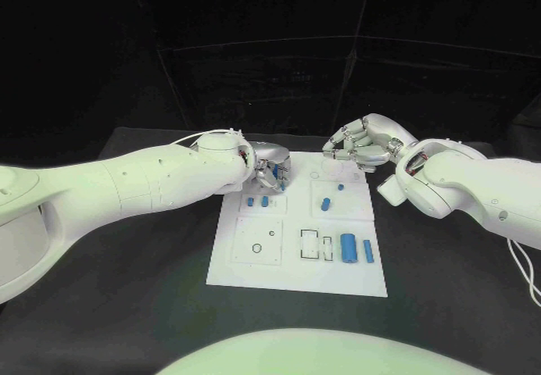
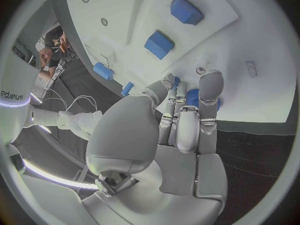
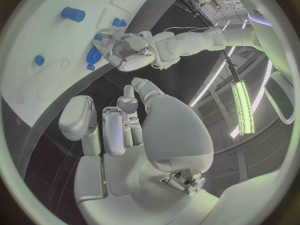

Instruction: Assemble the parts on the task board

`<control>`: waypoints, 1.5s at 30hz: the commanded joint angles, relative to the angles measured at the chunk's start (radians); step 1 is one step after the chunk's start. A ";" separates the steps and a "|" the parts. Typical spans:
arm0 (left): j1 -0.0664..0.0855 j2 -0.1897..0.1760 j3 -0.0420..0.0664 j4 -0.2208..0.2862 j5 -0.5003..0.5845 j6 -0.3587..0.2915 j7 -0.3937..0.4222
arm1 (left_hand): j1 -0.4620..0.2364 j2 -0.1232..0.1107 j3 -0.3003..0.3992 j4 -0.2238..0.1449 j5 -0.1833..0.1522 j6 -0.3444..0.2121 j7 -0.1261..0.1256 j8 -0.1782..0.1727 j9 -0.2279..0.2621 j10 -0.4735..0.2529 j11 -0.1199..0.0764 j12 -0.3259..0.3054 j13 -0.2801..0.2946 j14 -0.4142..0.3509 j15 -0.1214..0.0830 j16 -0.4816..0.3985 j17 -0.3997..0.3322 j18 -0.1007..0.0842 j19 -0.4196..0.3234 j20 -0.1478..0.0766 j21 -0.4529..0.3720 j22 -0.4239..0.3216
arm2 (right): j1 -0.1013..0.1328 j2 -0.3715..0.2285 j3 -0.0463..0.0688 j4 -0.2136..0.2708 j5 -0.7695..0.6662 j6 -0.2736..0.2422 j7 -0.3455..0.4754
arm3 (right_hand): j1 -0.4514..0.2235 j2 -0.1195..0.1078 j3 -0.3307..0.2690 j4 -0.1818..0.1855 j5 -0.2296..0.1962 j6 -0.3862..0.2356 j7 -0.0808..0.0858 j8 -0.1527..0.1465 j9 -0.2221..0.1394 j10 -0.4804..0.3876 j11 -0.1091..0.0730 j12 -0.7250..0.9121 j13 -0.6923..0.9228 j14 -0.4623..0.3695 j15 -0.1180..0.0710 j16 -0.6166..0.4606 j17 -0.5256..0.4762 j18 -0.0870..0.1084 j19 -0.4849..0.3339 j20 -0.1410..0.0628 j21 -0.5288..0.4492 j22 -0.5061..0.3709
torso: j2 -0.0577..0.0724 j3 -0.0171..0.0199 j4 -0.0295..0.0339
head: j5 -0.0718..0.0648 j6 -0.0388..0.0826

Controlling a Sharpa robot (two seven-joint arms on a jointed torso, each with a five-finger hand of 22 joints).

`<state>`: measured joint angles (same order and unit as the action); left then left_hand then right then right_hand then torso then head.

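Observation:
The white task board (image 1: 295, 269) lies in the middle of the black table. My left hand (image 1: 266, 169) hovers over its far left corner, fingers curled round a round blue part (image 2: 194, 98); the right wrist view shows that blue part (image 3: 95, 55) under the left hand (image 3: 128, 52). My right hand (image 1: 361, 144) hangs above the board's far right corner, fingers curled in with nothing in them. Loose blue parts lie on the board: two small ones (image 1: 257, 201) at the left, a peg (image 1: 324, 205), a thick cylinder (image 1: 349, 248) and a slim bar (image 1: 367, 250).
The board has empty cutouts: a rectangular slot (image 1: 313, 244) and a round hole (image 1: 257, 248) near its front half. Black table (image 1: 135, 312) surrounds the board on all sides. Two blue blocks (image 2: 186, 10) (image 2: 159, 44) appear in the left wrist view.

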<state>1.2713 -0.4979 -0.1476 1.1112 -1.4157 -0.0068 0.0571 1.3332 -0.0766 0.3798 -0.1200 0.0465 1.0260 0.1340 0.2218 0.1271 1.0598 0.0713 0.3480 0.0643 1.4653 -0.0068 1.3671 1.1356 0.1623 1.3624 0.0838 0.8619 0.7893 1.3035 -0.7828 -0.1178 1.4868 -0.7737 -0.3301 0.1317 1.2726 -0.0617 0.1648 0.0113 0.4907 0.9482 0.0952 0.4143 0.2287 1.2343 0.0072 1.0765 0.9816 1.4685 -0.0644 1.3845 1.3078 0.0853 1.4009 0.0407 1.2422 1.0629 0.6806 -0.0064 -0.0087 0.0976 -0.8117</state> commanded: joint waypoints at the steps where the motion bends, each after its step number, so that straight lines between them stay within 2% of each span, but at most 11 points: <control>1: -0.001 0.004 0.000 -0.004 -0.022 0.026 -0.012 | 0.002 0.010 0.010 -0.001 0.001 0.008 -0.002 -0.007 -0.004 0.010 -0.001 -0.008 -0.002 0.022 -0.008 0.006 -0.001 -0.009 0.008 0.001 0.008 0.005 | 0.002 0.001 0.001 0.002 0.003 0.005 0.009 | 0.002 -0.005 0.003 0.000 0.004 -0.006 0.000 -0.003 -0.001 0.000 0.003 0.000 -0.001 0.054 0.002 -0.004 0.035 0.014 0.000 0.003 -0.005 0.000 | 0.000 -0.0001 0.0002 | 0.000 -0.001; 11: -0.006 0.014 0.000 -0.014 -0.026 0.033 -0.016 | 0.001 0.015 0.030 -0.006 0.001 0.023 -0.003 -0.013 -0.011 0.031 -0.004 -0.024 -0.001 0.022 -0.010 0.006 -0.005 -0.013 0.012 -0.001 0.028 0.028 | 0.002 0.002 0.001 0.002 0.003 0.005 0.009 | 0.002 -0.004 0.005 0.000 0.004 -0.006 0.000 -0.004 -0.001 0.001 0.004 0.002 0.001 0.054 0.003 -0.003 0.036 0.014 0.001 0.004 -0.004 0.002 | -0.001 0.0001 0.0001 | 0.000 -0.003; 18: -0.008 0.001 0.001 -0.004 -0.026 -0.024 -0.003 | 0.006 0.026 0.057 -0.012 0.001 0.039 0.000 -0.019 -0.019 0.060 -0.006 -0.040 0.000 0.024 -0.012 0.008 -0.005 -0.017 0.019 -0.003 0.050 0.053 | 0.002 0.001 0.001 0.002 0.003 0.005 0.009 | 0.002 -0.004 0.005 0.000 0.004 -0.006 0.001 -0.004 -0.001 0.001 0.004 0.002 0.001 0.054 0.003 -0.003 0.036 0.014 0.001 0.004 -0.004 0.002 | -0.001 -0.0011 0.0014 | -0.003 0.000; 22: -0.008 -0.016 0.004 0.016 -0.024 -0.059 0.009 | 0.004 0.025 0.066 -0.015 0.001 0.043 0.002 -0.023 -0.022 0.066 -0.005 -0.050 0.000 0.025 -0.012 0.008 -0.007 -0.019 0.022 -0.003 0.060 0.063 | 0.002 0.002 0.001 0.001 0.003 0.006 0.010 | 0.002 -0.004 0.005 0.000 0.004 -0.006 0.001 -0.004 -0.001 0.001 0.004 0.002 0.001 0.054 0.003 -0.003 0.036 0.014 0.001 0.004 -0.004 0.002 | -0.002 -0.0003 0.0020 | -0.003 0.003; 26: -0.008 -0.032 0.021 0.039 -0.014 -0.083 0.018 | 0.000 0.023 0.075 -0.017 0.001 0.048 0.004 -0.028 -0.026 0.073 -0.004 -0.063 -0.001 0.025 -0.011 0.009 -0.009 -0.020 0.023 -0.003 0.066 0.070 | 0.002 0.003 0.001 -0.001 0.003 0.006 0.011 | 0.002 -0.004 0.005 0.000 0.004 -0.006 0.001 -0.004 -0.001 0.001 0.004 0.002 0.001 0.054 0.003 -0.003 0.036 0.014 0.001 0.004 -0.004 0.002 | -0.002 0.0000 0.0015 | -0.002 0.005; 31: -0.008 -0.058 0.056 0.070 -0.002 -0.088 0.028 | -0.001 0.022 0.079 -0.018 0.001 0.051 0.004 -0.030 -0.028 0.077 -0.004 -0.068 -0.001 0.025 -0.011 0.008 -0.011 -0.020 0.024 -0.003 0.070 0.075 | 0.002 0.003 0.001 -0.004 0.003 0.006 0.011 | 0.003 -0.004 0.006 0.001 0.004 -0.006 0.001 -0.004 -0.001 0.002 0.004 0.003 0.002 0.054 0.003 -0.003 0.036 0.014 0.001 0.004 -0.004 0.002 | -0.001 -0.0001 0.0019 | 0.002 0.010; 33: -0.008 -0.066 0.065 0.076 -0.001 -0.087 0.031 | -0.001 0.022 0.080 -0.018 0.001 0.051 0.004 -0.030 -0.028 0.077 -0.004 -0.068 -0.001 0.025 -0.011 0.008 -0.011 -0.021 0.024 -0.003 0.070 0.075 | 0.001 0.003 0.001 -0.005 0.003 0.006 0.011 | 0.003 -0.004 0.006 0.001 0.004 -0.006 0.001 -0.004 -0.001 0.002 0.004 0.003 0.002 0.054 0.003 -0.003 0.036 0.014 0.001 0.004 -0.004 0.002 | -0.002 -0.0003 0.0023 | 0.002 0.011; 38: -0.006 -0.096 0.077 0.095 0.009 -0.077 0.031 | -0.002 0.021 0.083 -0.019 0.001 0.053 0.004 -0.032 -0.029 0.079 -0.004 -0.072 -0.001 0.025 -0.011 0.008 -0.013 -0.021 0.024 -0.003 0.071 0.076 | 0.001 0.003 0.001 -0.007 0.003 0.007 0.011 | 0.003 -0.004 0.006 0.001 0.004 -0.006 0.001 -0.004 -0.001 0.002 0.004 0.003 0.002 0.054 0.003 -0.003 0.036 0.014 0.001 0.004 -0.004 0.002 | -0.002 0.0005 0.0018 | 0.004 0.012; 45: -0.006 -0.142 0.081 0.125 0.020 -0.039 0.018 | -0.005 0.017 0.086 -0.021 0.001 0.058 0.003 -0.034 -0.032 0.087 -0.004 -0.079 0.000 0.024 -0.011 0.007 -0.015 -0.021 0.024 -0.003 0.074 0.080 | 0.001 0.003 0.001 -0.009 0.003 0.008 0.010 | 0.003 -0.004 0.006 0.001 0.004 -0.006 0.001 -0.004 -0.001 0.002 0.004 0.003 0.002 0.054 0.003 -0.003 0.036 0.014 0.001 0.004 -0.004 0.002 | -0.001 0.0004 0.0014 | 0.005 0.013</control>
<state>1.2641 -0.6361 -0.0686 1.2295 -1.4135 -0.0701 0.0736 1.3386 -0.0611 0.4613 -0.1407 0.0464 1.0778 0.1359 0.1931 0.0966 1.1418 0.0676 0.2745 0.0632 1.4651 -0.0142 1.3707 1.1225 0.1466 1.3799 0.0806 0.9314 0.8681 1.3032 -0.7803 -0.1178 1.4773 -0.7736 -0.3285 0.1333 1.2726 -0.0616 0.1648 0.0112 0.4907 0.9483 0.0950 0.4143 0.2289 1.2344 0.0071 1.0765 0.9818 1.4685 -0.0643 1.3845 1.3074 0.0853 1.4009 0.0407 1.2422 1.0642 0.6785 -0.0060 -0.0069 0.1022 -0.7990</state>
